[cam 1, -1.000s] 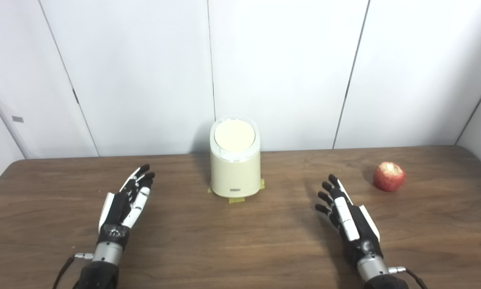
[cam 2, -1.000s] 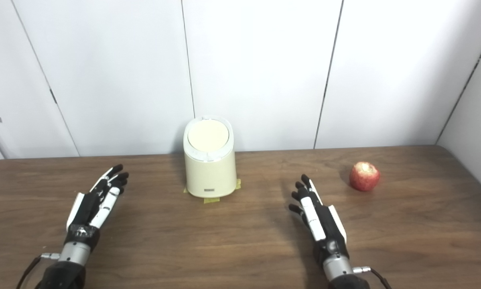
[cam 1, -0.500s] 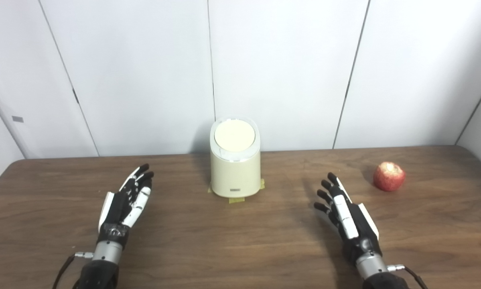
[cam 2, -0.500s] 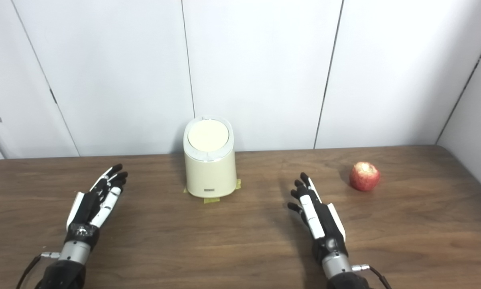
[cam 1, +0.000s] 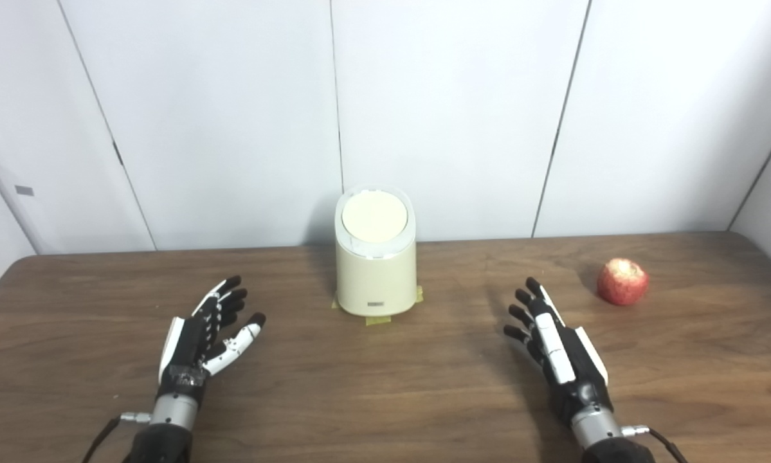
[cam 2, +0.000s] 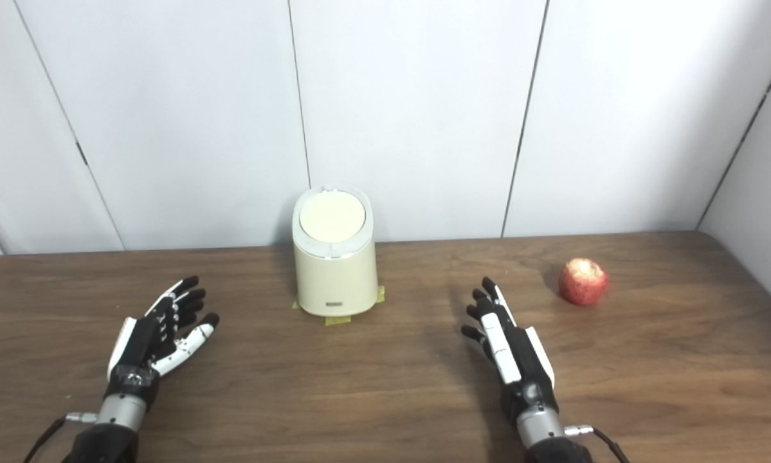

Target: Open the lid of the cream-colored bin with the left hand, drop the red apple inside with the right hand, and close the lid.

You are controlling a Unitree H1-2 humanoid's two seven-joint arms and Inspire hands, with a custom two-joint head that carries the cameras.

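Left hand (cam 1: 205, 331), lower left of frame, now has its thumb swung out from the fingers, which half a second back lay together; it holds nothing, spread, low over the brown wooden table (cam 1: 385, 386). Likely readying for the lid reach. Cream-coloured cylindrical bin (cam 1: 375, 260) stands centre frame, round lid (cam 1: 374, 217) shut. Red apple (cam 1: 622, 281) sits right of centre, untouched. Right hand (cam 1: 555, 347), lower right, unchanged, fingers apart, empty.

Cream bin (cam 1: 375, 270), lid (cam 1: 374, 217) shut, stands on table (cam 1: 385, 386) ahead, between both hands. Left hand (cam 1: 204, 331) empty, fingers spread, thumb out; right hand (cam 1: 555, 347) empty, fingers apart. Red apple (cam 1: 622, 281) sits beyond right hand, to its right, apart.
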